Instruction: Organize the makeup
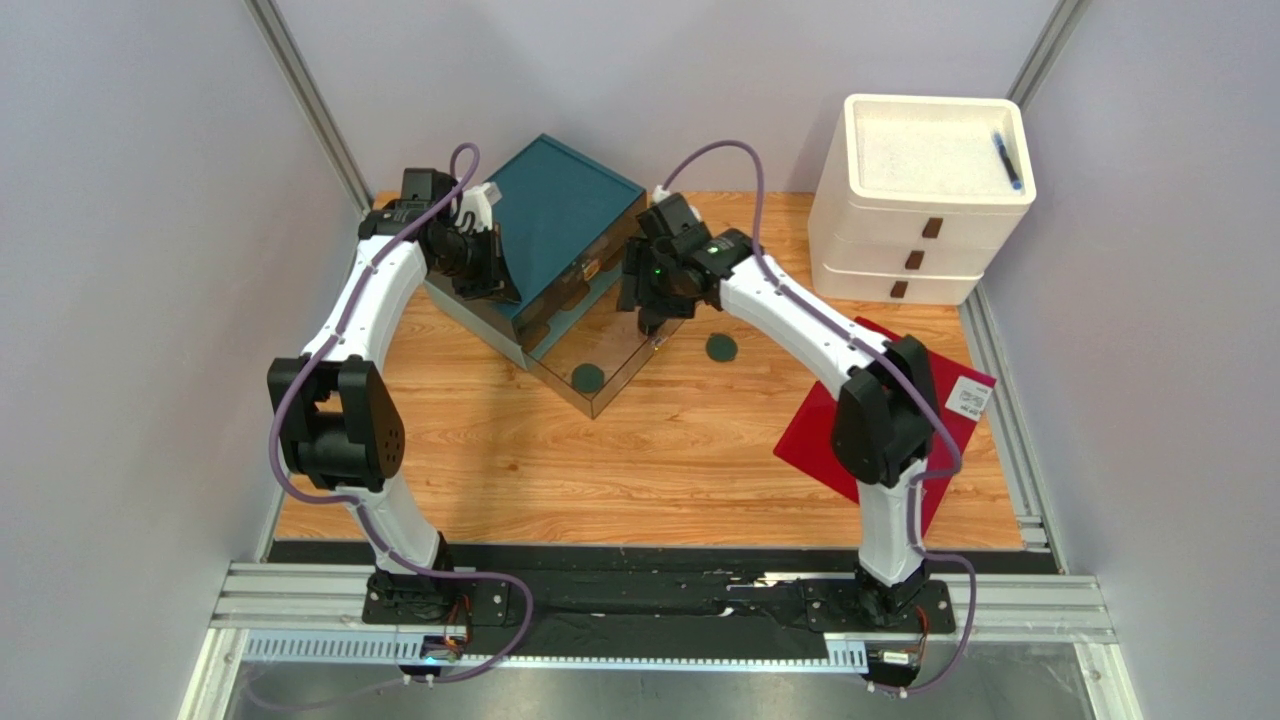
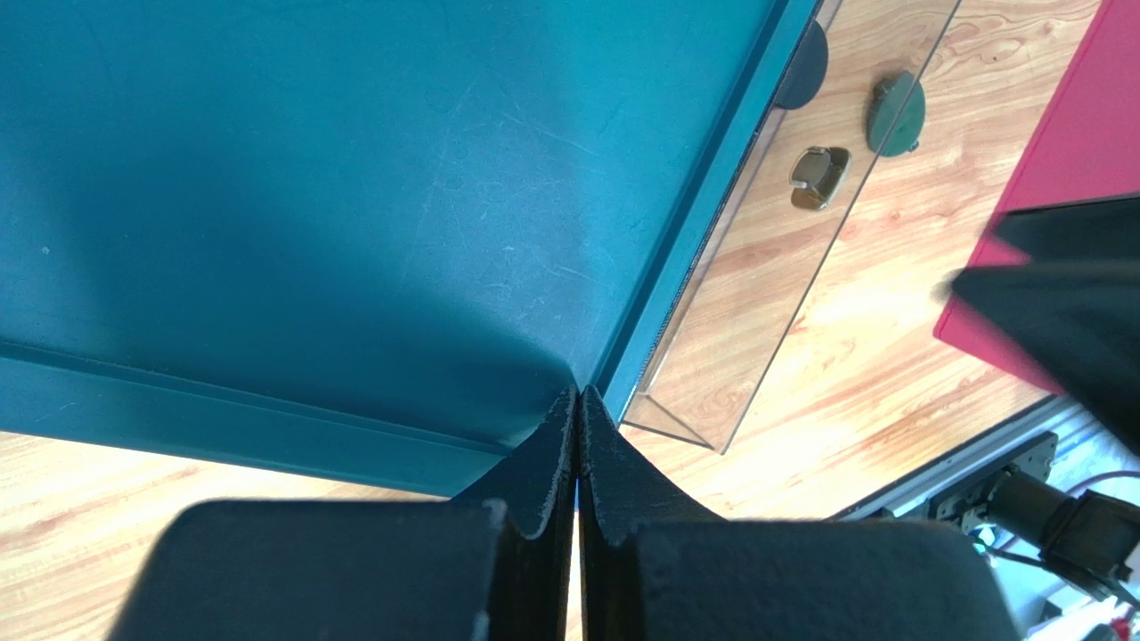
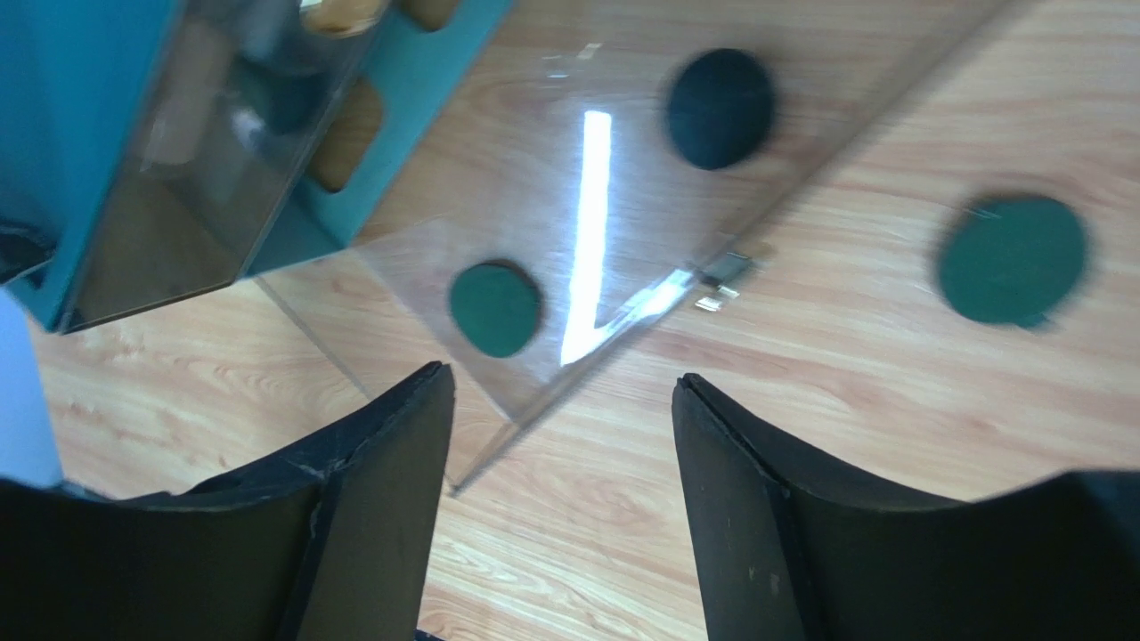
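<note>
Our left claw (image 2: 578,414), fingers pressed together on the teal lid's (image 2: 335,200) rim, apparently props it open. Our right claw (image 3: 559,381) hangs spread above the clear drawer (image 3: 629,134), which holds a green compact (image 3: 495,309) and a dark compact (image 3: 720,107). The third compact (image 3: 1010,261) lies just right on the table (image 1: 676,465).

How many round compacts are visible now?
3: green compact and dark compact in the clear drawer, second green compact on the table beside it. Others may hide in the teal box.
</note>
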Robot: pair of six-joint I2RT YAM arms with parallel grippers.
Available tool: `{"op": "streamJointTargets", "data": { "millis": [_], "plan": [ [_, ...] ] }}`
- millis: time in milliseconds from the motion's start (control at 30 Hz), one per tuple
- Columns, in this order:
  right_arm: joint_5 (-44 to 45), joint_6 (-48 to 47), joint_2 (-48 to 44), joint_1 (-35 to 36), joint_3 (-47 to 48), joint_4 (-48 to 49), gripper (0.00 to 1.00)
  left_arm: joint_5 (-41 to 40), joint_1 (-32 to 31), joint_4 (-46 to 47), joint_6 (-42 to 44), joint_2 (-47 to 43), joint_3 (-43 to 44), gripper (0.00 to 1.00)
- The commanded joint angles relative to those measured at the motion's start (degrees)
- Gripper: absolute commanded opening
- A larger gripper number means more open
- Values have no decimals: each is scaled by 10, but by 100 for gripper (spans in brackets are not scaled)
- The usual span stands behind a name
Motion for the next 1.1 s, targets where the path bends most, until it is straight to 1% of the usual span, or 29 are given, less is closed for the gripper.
{"op": "streamJointTargets", "data": {
  "millis": [0,100,233,367,533,700,900,933,1033,1067],
  "plan": [
    [62,27,-77,-54,-84,17,64,-80,-7,-139,42,67,-66,0],
    [52,24,-92,-88,-149,43,64,-75,-7,-138,42,67,-66,0],
    [45,11,-70,-111,-184,62,64,-72,-7,-136,43,67,-69,0],
    [52,6,-30,-117,-182,60,64,-72,-7,-135,42,64,-73,0],
    [34,16,5,-121,-169,76,64,-69,-7,-134,42,60,-78,0],
    [52,28,52,-128,-148,63,64,-69,-7,-134,41,54,-81,0],
    [63,35,86,-135,-135,53,60,-70,-7,-135,41,53,-80,0],
    [64,34,87,-135,-135,53,59,-70,-7,-135,41,53,-81,0],
    [66,30,90,-137,-139,53,50,-70,-7,-135,40,54,-81,0],
    [67,28,88,-138,-145,53,30,-70,-7,-136,41,54,-80,0]
  ]
}}
